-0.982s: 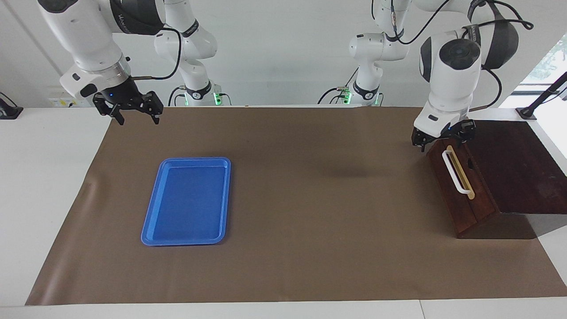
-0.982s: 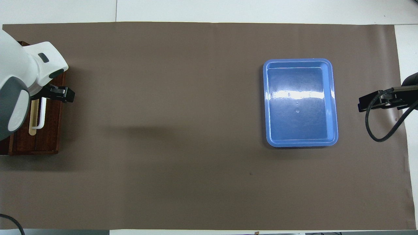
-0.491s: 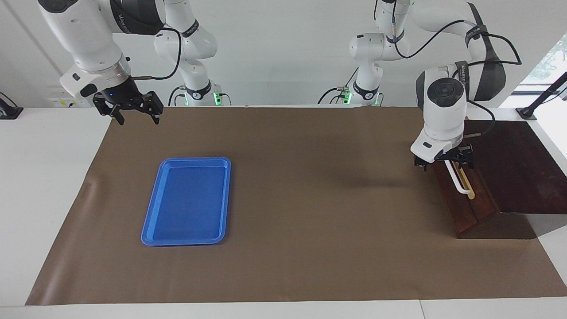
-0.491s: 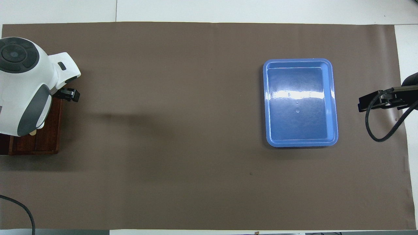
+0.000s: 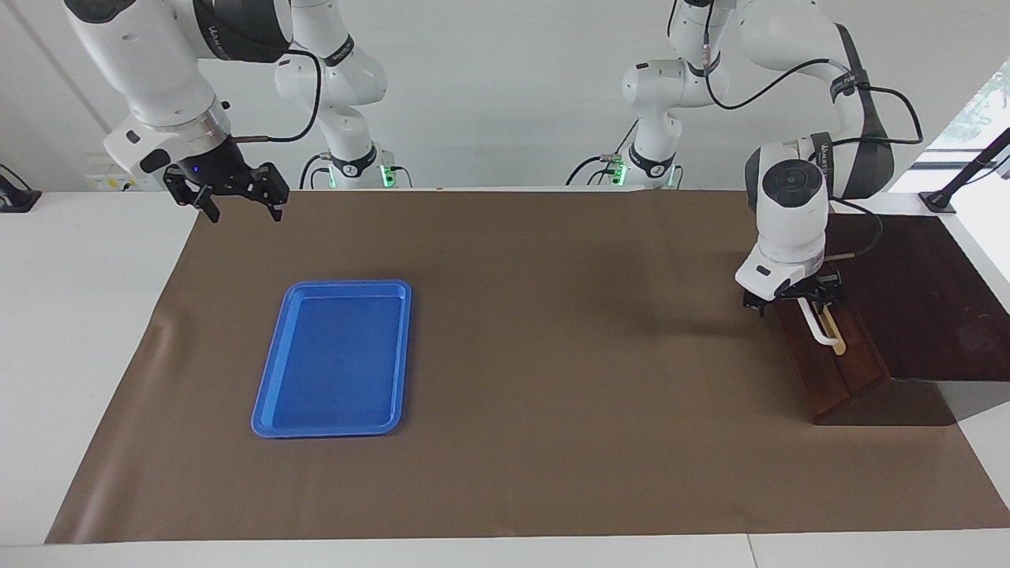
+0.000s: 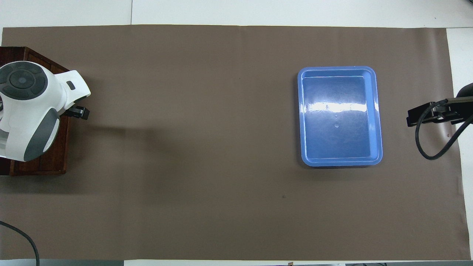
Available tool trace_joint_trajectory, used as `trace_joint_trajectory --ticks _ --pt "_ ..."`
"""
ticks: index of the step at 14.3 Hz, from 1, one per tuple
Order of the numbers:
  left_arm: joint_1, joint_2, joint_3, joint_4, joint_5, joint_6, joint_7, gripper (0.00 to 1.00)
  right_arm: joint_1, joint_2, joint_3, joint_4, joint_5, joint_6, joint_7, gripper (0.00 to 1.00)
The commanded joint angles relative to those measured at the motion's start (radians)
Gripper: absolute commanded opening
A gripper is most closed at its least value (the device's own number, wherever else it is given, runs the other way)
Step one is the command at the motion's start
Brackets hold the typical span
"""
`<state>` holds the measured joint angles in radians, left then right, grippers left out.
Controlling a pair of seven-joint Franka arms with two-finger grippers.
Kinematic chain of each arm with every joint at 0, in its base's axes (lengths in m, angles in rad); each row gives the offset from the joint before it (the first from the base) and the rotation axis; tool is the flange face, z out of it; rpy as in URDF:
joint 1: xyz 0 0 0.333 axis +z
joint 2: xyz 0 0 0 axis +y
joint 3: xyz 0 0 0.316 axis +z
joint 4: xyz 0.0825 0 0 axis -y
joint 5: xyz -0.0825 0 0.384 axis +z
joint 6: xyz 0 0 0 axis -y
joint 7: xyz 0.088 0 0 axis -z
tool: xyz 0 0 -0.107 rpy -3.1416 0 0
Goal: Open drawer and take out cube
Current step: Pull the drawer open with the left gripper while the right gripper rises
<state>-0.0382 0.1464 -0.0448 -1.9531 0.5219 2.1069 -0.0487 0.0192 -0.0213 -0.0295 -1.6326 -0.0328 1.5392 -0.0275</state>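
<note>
Nearest the robots, toward the right arm's end of the bench, the right pincer (image 5: 241, 197) hangs in the air over the edge of the brown mat (image 5: 513, 355), fingers spread wide, holding nothing. That arm is waiting. A little farther out sits the flat blue tray (image 5: 331, 359), nothing in it.

Over at the left arm's end, here's the action. The left pincer (image 5: 791, 301) is down at the drawer (image 5: 828, 367), right at the upper end of the white bar handle (image 5: 821, 331), jaws wide and set around or just beside the bar. Whether the fingers actually straddle it I can't say; the wrist blocks the contact, and from overhead the arm covers the handle entirely. It has not clamped on anything.

The drawer front sits flush in its dark wooden box (image 5: 923, 300), so the drawer looks fully closed. No pale interior shows, and the cube is nowhere in sight; presumably it's inside.

So, by my reading, we're at the very start: the reach to the handle is about done, nothing more. Left to do: close on the bar, pull the drawer out, reach in, lift out the cube.
</note>
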Motion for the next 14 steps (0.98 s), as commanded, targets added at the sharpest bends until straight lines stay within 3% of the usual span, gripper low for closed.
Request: trace_joint_trajectory --ticks 1,9,14 --pt "0.026 -0.021 -0.003 -0.055 0.023 0.068 -0.014 1.00 -0.016 -0.022 0.011 -0.027 -0.006 0.019 0.009 1.00" --pt "0.004 0.044 -0.006 -0.041 0.038 0.105 -0.152 1.00 -0.013 -0.016 0.011 -0.026 0.001 0.093 0.018 1.00" --pt "-0.092 0.070 -0.006 -0.013 -0.011 0.094 -0.306 1.00 -0.019 -0.022 0.010 -0.053 -0.006 0.150 0.055 1.00"
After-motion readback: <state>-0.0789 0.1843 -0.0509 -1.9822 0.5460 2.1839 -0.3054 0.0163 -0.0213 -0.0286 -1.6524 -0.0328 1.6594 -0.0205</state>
